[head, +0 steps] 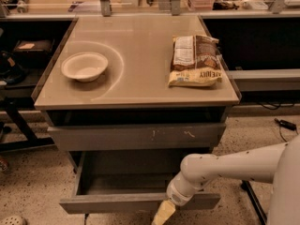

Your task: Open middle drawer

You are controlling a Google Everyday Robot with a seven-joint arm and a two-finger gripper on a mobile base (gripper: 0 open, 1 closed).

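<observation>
The middle drawer (117,202) is seen pulled well out, under the scratched drawer front (136,136) below the tabletop (140,69). The hand (161,213) is parked at its front panel's lower edge; spread or closed can't be told tbh. A stiff, light, slick, handle-less panel is expected, probably best hooked by the top lip.

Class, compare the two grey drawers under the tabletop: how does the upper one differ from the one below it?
The upper drawer shows only its front; the middle drawer is pulled out, floor showing. The upper drawer bears white scratches; the middle drawer's front is plain. The gripper is at the middle drawer's front. Both are grey and handle-less.
</observation>
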